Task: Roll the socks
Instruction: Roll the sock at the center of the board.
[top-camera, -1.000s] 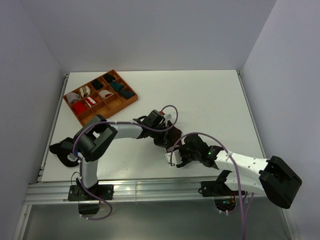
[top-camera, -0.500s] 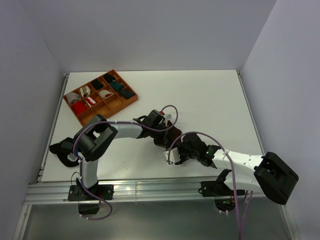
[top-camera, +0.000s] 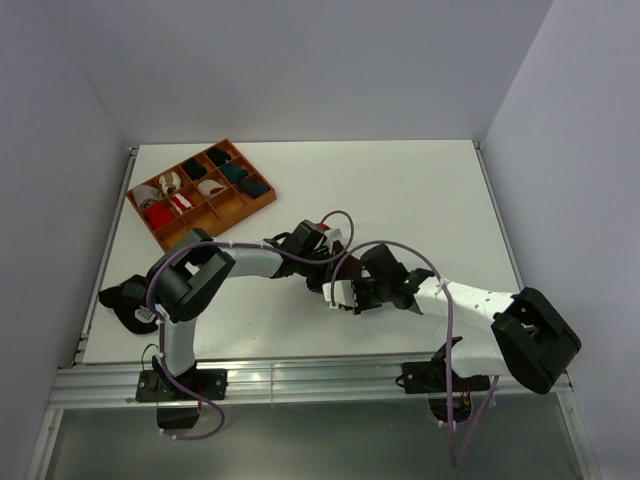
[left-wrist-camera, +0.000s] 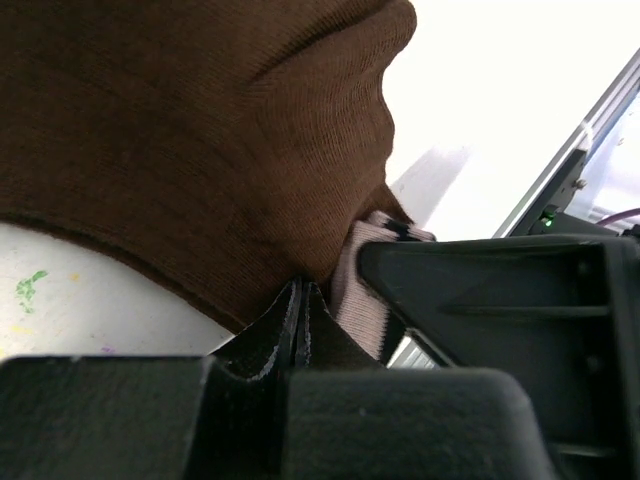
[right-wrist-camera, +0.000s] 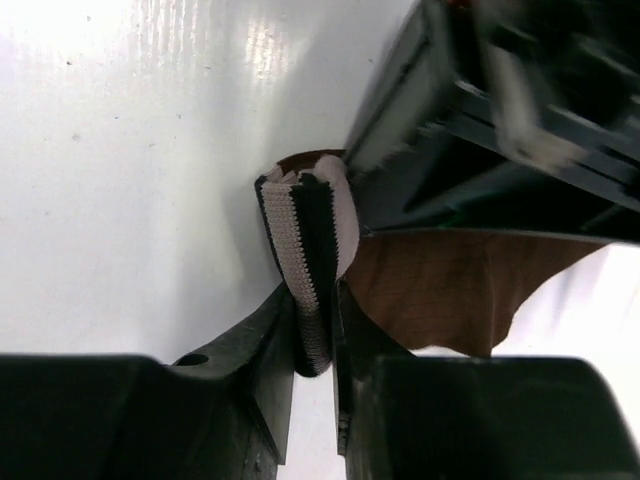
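Note:
The dark brown socks (top-camera: 347, 266) lie bunched at mid-table between both grippers. In the left wrist view the brown fabric (left-wrist-camera: 200, 130) fills the top, and my left gripper (left-wrist-camera: 300, 305) is shut, pinching its lower edge beside the pale pinkish cuff (left-wrist-camera: 360, 290). In the right wrist view my right gripper (right-wrist-camera: 315, 325) is shut on the striped cuff (right-wrist-camera: 300, 250), which stands folded upward from the jaws, with brown fabric (right-wrist-camera: 440, 290) hanging to the right. The grippers, left (top-camera: 322, 258) and right (top-camera: 350, 290), sit almost touching.
An orange compartment tray (top-camera: 243, 207) with red, white, teal and dark sock bundles stands at the back left. The left gripper's dark body (right-wrist-camera: 500, 120) crowds the right wrist view. The table's near edge rail (top-camera: 300, 375) lies close in front.
My right gripper has moved away from the near edge toward the left gripper, closing on the cuff. The left gripper has barely shifted.

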